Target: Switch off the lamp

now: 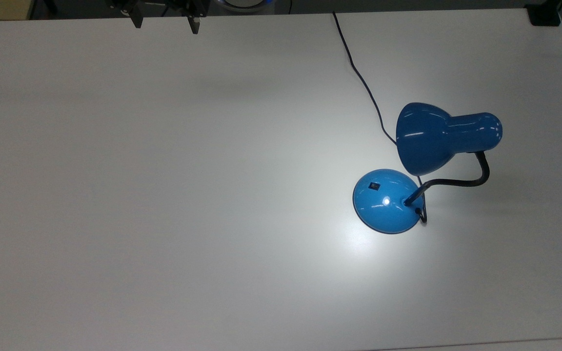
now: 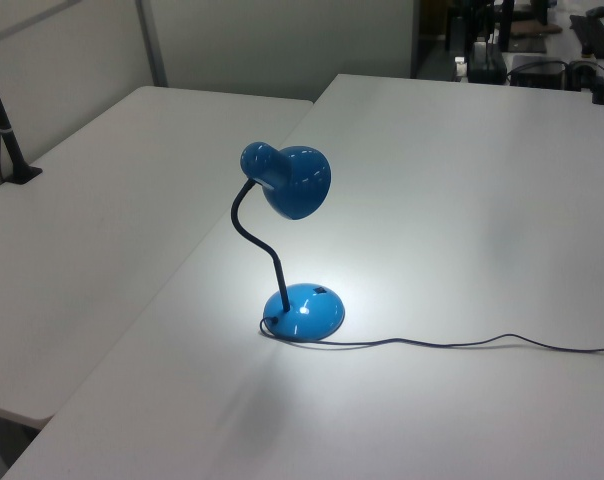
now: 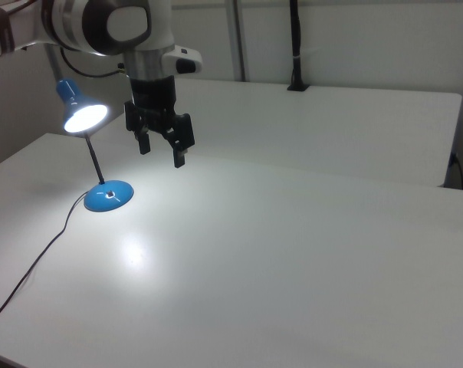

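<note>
The lamp is lit. Its glossy blue shade (image 1: 427, 139) hangs on a black gooseneck (image 1: 461, 182) over the round blue base (image 1: 387, 201) and throws a bright patch on the white table (image 1: 164, 195). A small black switch (image 1: 374, 185) sits on the base's dome. In the left view the shade (image 2: 292, 180) stands above the base (image 2: 304, 310). In the right view the glowing shade (image 3: 84, 115) and base (image 3: 109, 196) sit on the right view's left. My gripper (image 3: 162, 153) hangs open and empty in the air, apart from the lamp; the top view shows the gripper (image 1: 165, 23) at the far edge.
The lamp's black cord (image 1: 359, 78) runs from the base across the table to the far edge, and in the left view the cord (image 2: 462, 343) trails to the left view's right. A second white table (image 2: 102, 200) adjoins this one. A black post (image 3: 295, 46) stands at the back.
</note>
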